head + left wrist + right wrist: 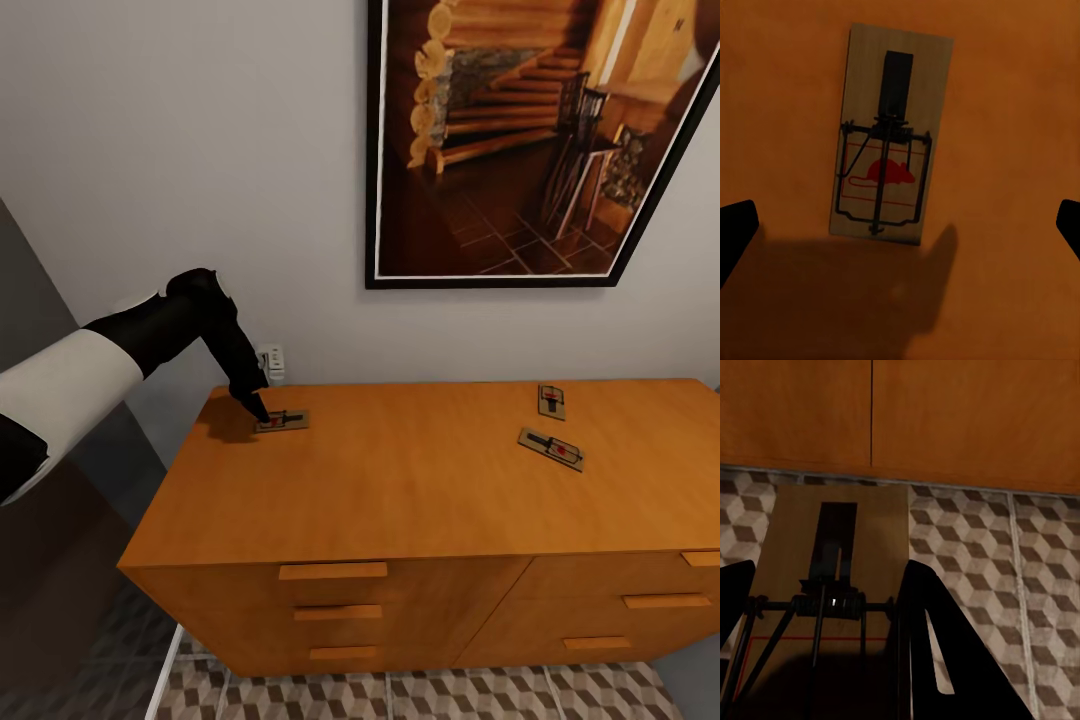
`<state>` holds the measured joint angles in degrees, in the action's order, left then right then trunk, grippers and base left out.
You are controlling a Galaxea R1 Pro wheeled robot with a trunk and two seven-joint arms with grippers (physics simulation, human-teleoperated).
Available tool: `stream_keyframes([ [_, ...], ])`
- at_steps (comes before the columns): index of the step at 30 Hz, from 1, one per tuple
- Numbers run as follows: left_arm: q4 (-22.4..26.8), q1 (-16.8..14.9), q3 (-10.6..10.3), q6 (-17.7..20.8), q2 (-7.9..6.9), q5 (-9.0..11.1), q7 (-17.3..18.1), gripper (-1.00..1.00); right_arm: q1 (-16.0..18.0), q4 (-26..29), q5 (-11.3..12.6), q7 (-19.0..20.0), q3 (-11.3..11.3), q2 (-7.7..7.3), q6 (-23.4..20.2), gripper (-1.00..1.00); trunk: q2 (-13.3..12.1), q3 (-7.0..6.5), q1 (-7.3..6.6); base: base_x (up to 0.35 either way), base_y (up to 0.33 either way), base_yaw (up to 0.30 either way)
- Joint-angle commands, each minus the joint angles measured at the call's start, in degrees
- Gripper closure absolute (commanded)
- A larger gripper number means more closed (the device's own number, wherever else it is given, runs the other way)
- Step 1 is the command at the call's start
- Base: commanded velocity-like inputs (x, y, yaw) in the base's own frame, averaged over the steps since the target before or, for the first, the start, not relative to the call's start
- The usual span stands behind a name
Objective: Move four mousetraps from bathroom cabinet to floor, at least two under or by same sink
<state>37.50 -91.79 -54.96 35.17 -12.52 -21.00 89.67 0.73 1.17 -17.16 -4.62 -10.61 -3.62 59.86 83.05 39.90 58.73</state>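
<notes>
I stand before the cabinet (420, 480), its wide orange-brown top running along a pale wall under a framed picture (530, 140) of a log staircase, with cube-patterned bathroom floor (420, 695) at its foot. My left gripper (262, 415) is down over the top's rear left corner, just above a mousetrap (282, 421) that lies flat there; two more mousetraps (551, 401) (551, 448) lie close together near the rear right part of the top, well apart from the first. From my left wrist, that first mousetrap (891, 133) shows plainly, red mouse print and wire bar up, lying between my two dark fingertips (735, 232), which stand spread wide at either side and do not touch it. My right wrist looks along a fourth mousetrap (832, 585) held close between my right gripper's (817, 660) dark fingers (937, 652), which seem clamped on it, though the grip is partly in shadow; beyond it lie drawer fronts and tiled floor.
</notes>
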Motion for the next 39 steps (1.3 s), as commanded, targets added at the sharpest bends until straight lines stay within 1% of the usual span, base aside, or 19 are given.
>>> stream_keyframes([
  [1,0.1,-0.1,-0.1,0.6,-0.05,-0.3,0.3,-1.0,0.0,-0.1,-0.5,-0.3,-0.1,-0.05,0.1,1.0,0.0,0.05,0.0,0.0,0.0,0.0],
  [2,0.1,-0.1,-0.1,0.6,-0.05,-0.3,0.3,-1.0,-0.1,-0.1,-0.5,-0.2,-0.2,-0.39,0.1,1.0,0.0,0.05,0.0,0.0,0.0,0.0],
  [6,0.1,-0.1,-0.1,0.6,-0.05,-0.3,0.3,-1.0,-0.2,-0.1,-0.5,-0.3,-0.1,-0.74,0.1,1.0,0.0,0.05,0.0,0.0,0.0,0.0],
  [23,0.1,-0.1,-0.1,0.5,0.03,-0.1,0.3,-1.0,-0.3,-0.1,-0.4,-0.5,-0.3,-0.81,0.1,1.0,0.0,0.09,0.0,0.0,0.0,0.0],
  [39,0.0,-0.1,-0.2,0.5,0.04,-0.1,0.3,-1.0,-0.3,-0.1,-0.4,-0.5,-0.2,-0.86,0.1,1.0,0.0,1.45,0.0,0.0,0.0,0.0],
])
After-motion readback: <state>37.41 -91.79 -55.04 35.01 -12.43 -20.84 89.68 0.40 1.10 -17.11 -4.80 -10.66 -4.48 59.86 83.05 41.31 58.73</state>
